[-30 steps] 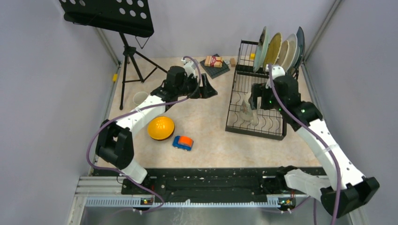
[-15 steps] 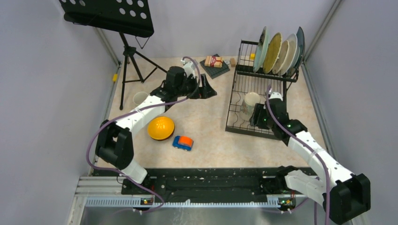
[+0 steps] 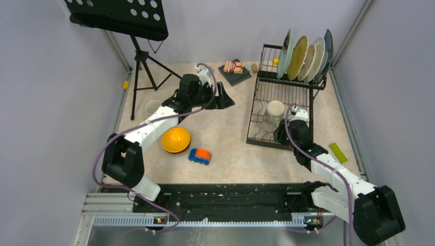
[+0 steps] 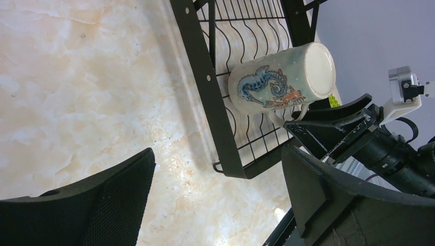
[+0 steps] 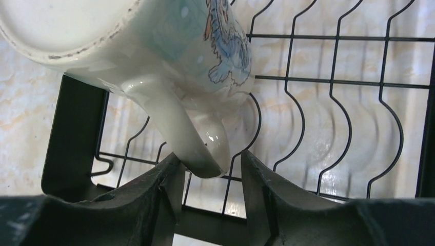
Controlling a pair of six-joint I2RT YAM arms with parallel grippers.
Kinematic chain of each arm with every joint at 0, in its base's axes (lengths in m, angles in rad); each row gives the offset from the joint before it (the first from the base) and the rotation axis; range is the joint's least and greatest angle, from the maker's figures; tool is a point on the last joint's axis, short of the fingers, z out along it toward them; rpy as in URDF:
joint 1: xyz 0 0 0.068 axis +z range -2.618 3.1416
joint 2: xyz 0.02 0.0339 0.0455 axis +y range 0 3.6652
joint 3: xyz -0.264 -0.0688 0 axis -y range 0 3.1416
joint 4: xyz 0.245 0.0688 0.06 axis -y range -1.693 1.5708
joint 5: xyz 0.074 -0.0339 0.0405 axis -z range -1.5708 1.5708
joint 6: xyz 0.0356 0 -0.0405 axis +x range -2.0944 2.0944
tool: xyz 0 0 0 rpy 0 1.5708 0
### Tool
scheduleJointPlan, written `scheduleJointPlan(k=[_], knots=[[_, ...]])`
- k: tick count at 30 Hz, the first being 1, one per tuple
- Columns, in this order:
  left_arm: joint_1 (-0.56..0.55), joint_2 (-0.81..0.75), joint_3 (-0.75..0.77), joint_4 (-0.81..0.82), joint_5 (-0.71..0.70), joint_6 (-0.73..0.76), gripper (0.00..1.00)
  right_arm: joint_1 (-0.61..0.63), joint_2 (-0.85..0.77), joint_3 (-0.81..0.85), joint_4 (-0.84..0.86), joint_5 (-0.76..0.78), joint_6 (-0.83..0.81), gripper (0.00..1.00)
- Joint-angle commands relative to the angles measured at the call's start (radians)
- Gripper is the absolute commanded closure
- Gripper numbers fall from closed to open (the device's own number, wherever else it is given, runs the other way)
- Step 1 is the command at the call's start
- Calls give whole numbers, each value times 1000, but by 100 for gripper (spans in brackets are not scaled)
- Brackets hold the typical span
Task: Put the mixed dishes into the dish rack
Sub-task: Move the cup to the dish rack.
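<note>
A pale green mug with a blue creature printed on it stands upside down on the flat base of the black dish rack. My right gripper is open just in front of it, a finger on each side of the handle; the left finger touches it, the right one stands apart. Round plates stand on edge in the upper tier. My left gripper hangs wide open and empty over the table, left of the rack. An orange-yellow bowl stands upright, and a beige mug stands near the tripod.
A blue-and-orange toy car lies beside the bowl. A packet on a dark mat sits at the back. The music stand and its tripod occupy the back left. A green strip lies right of the rack.
The right gripper has come down to the handle of the mug on the rack base, its jaws narrowing. The left arm has barely shifted.
</note>
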State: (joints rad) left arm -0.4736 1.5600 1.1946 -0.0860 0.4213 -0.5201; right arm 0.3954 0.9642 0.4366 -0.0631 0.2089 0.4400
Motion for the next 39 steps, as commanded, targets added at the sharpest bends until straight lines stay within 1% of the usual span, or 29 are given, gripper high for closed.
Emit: scheduleJointPlan(k=[1,2,7,14,16,18,22,25,27,32,35,37,39], knots=[[4,-38,8,22,3,13,4,7,-1,-26,224,71,-18,57],[4,-40,7,22,4,12,4,7,7,-32,243,80,-16,59],[4,-61,-4,24,-6,12,4,-2,85,-41,348,109,11,63],[5,-65,-16,45,-7,11,4,-35,263,-9,570,133,74,64],[6,-63,-10,42,-5,12,4,-46,327,14,626,127,69,64],[6,-66,-9,38,-8,14,4,-57,399,48,653,125,64,61],[7,-71,-18,33,-14,17,4,-82,521,106,726,63,13,58],[9,-70,-18,26,-12,18,4,-106,586,147,775,1,-47,55],[11,-72,-19,23,-14,21,4,-131,621,173,829,-118,-107,52],[13,-71,-21,23,-16,23,4,-166,711,265,799,-296,-193,43],[14,-68,-18,24,-8,23,4,-171,724,278,794,-349,-201,39],[15,-67,-17,19,-10,27,4,-171,697,237,832,-370,-188,35],[15,-71,-20,14,-21,31,4,-170,652,187,861,-360,-170,33]])
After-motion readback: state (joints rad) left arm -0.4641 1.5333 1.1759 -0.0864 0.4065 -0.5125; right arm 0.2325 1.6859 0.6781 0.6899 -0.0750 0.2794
